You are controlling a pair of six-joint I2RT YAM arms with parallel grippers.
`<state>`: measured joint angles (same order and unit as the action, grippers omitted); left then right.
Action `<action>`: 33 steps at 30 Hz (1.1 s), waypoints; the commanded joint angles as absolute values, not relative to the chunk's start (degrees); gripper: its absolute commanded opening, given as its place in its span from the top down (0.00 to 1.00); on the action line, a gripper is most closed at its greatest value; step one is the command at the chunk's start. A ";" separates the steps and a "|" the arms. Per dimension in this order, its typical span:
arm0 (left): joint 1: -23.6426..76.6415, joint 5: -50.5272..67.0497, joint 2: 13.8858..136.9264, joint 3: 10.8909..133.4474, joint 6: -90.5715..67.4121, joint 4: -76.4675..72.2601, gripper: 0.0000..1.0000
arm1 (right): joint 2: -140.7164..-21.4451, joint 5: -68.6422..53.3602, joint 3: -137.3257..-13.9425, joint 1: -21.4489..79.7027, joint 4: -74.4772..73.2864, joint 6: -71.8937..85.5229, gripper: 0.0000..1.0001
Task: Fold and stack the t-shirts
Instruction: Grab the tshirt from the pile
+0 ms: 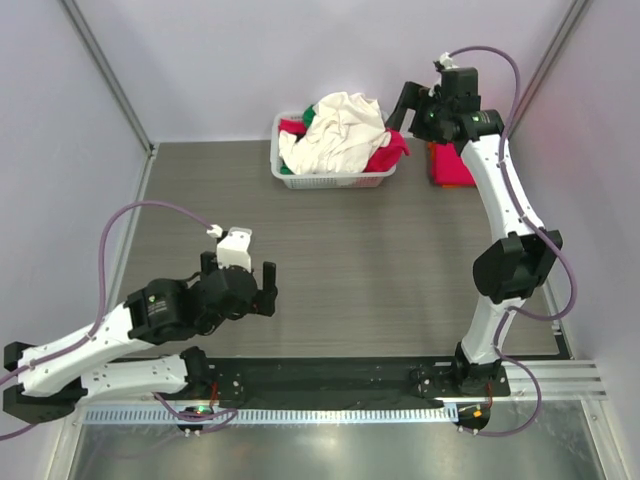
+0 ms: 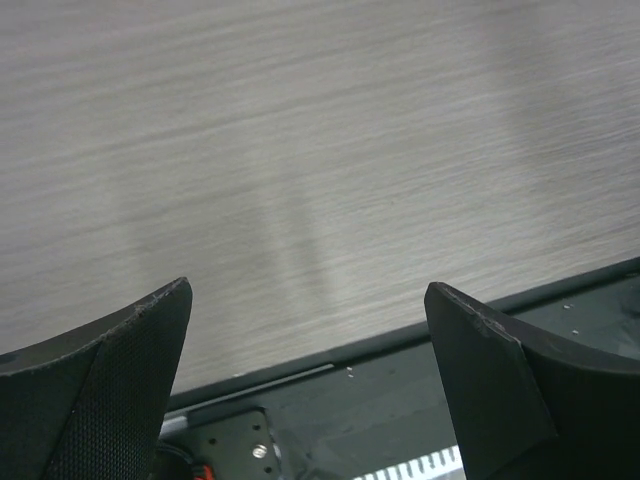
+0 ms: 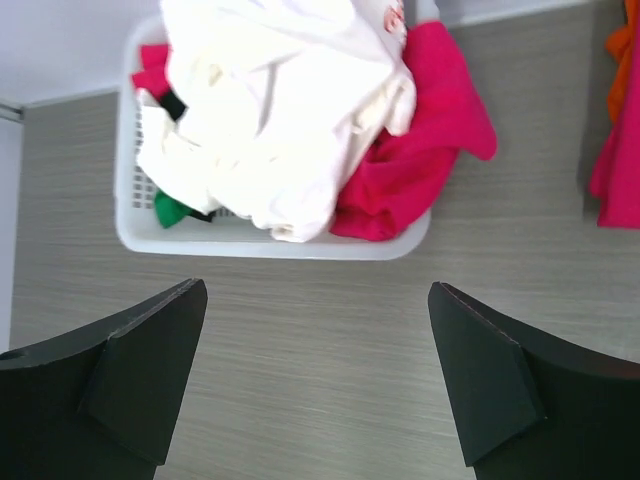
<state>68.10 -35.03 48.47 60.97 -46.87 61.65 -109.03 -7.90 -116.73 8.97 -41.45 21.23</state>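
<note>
A cream-white t-shirt lies heaped on top of the white slotted basket at the back. Under it are a magenta-pink shirt and bits of green. The right wrist view shows the cream shirt, the magenta one hanging over the basket rim, and green and black cloth. A folded magenta and orange pile lies right of the basket, also at the right wrist view's edge. My right gripper is open and empty, high by the basket. My left gripper is open and empty over bare table.
The grey wood-grain table is walled by white panels at the back and sides. A black mounting rail runs along the near edge and shows in the left wrist view.
</note>
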 commanded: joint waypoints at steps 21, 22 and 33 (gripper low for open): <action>67.85 -49.39 33.57 52.30 -37.00 53.88 0.00 | -136.66 4.72 -139.83 20.30 -14.95 17.93 0.01; 67.85 -49.22 33.49 52.29 -37.00 53.96 0.00 | -137.54 5.70 -140.79 20.48 -12.94 17.84 0.01; 67.94 -48.60 31.47 52.03 -36.91 53.61 0.00 | -149.58 10.81 -147.74 23.03 -6.68 18.98 0.18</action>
<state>68.07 -47.97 32.27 52.01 -37.04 55.96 -148.31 7.77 -144.46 22.11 -11.49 19.16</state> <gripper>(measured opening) 0.996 0.844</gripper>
